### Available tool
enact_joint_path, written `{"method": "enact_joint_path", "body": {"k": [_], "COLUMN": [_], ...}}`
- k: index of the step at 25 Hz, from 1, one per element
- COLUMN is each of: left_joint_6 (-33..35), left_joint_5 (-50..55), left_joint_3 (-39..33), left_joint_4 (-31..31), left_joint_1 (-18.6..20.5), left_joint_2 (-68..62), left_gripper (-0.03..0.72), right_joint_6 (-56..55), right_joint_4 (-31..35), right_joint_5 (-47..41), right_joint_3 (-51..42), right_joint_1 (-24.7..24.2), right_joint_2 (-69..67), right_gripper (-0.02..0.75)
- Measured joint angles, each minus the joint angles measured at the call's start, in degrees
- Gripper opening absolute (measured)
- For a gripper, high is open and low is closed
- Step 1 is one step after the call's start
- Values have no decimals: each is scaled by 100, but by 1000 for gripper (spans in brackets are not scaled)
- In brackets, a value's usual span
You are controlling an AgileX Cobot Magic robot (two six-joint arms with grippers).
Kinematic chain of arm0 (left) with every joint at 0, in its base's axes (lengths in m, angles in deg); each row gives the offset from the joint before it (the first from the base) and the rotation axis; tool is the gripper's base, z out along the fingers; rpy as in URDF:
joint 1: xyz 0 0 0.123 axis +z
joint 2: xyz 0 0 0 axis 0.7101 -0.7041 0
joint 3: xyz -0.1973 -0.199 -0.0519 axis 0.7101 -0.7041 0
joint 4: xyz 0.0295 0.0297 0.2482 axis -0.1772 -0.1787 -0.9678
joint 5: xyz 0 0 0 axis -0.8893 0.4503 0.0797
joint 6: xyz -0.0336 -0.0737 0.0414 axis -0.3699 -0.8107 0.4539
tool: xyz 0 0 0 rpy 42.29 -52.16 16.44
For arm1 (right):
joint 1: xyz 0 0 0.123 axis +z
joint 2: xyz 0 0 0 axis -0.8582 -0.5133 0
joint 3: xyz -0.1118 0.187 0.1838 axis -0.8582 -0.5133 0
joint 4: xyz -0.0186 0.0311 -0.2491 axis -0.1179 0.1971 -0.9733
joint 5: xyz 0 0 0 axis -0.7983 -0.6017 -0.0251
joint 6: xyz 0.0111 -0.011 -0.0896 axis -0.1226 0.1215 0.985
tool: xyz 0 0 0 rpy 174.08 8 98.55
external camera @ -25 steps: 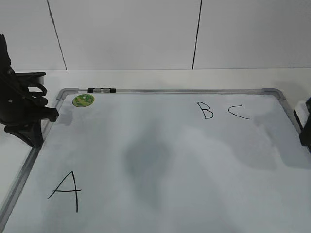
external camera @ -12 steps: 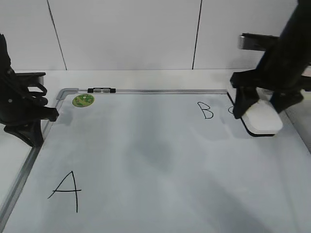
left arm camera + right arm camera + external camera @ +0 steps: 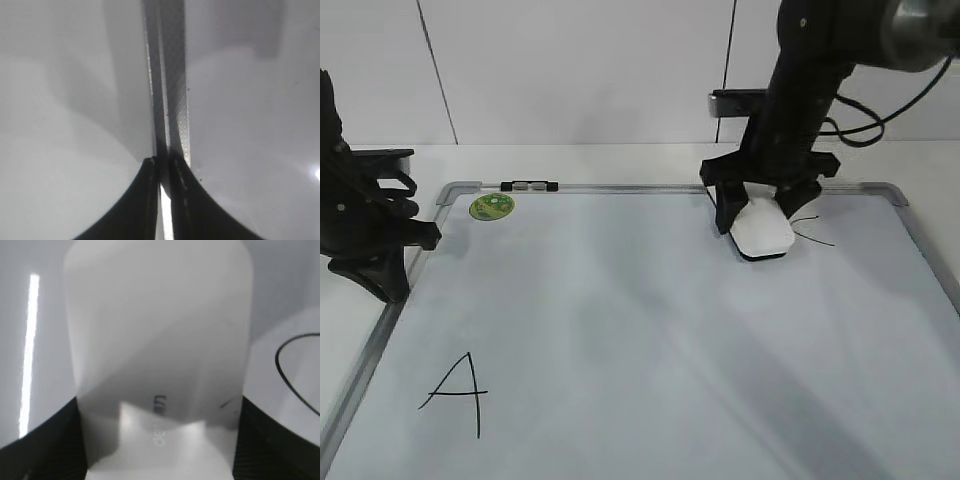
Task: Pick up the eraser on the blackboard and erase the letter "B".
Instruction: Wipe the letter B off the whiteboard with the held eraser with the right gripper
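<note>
My right gripper (image 3: 758, 212) is shut on the white eraser (image 3: 763, 231) and holds it on the blackboard (image 3: 650, 330) at the spot where the letter "B" was drawn. The "B" is hidden under the eraser and gripper. In the right wrist view the eraser (image 3: 160, 335) fills the frame between the dark fingers (image 3: 160, 450), with part of the "C" curve (image 3: 292, 375) to its right. My left gripper (image 3: 162, 167) is shut and empty over the board's left frame rail (image 3: 172, 90); the left arm (image 3: 365, 225) is at the left edge.
A large "A" (image 3: 455, 392) is at the board's near left. The "C" (image 3: 812, 233) is just right of the eraser. A round green sticker (image 3: 491, 206) and a small black clip (image 3: 529, 186) are at the far left corner. White wall panels stand behind.
My right arm has swept in from the right edge to the left with the eraser, passing over the "C" and now covering the "B". The left arm has not moved.
</note>
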Motion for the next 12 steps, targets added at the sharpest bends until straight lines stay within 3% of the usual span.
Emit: {"method": "enact_joint_path", "body": {"k": [12], "left_joint_6": [0], "left_joint_5": [10], "left_joint_3": [4], "left_joint_4": [0], "left_joint_1": [0], "left_joint_2": [0], "left_gripper": [26], "right_joint_6": [-159], "right_joint_4": [-440], "right_joint_5": [-263], "right_joint_3": [900], "right_joint_1": [155], "right_joint_2": [-884], "right_gripper": [545]}}
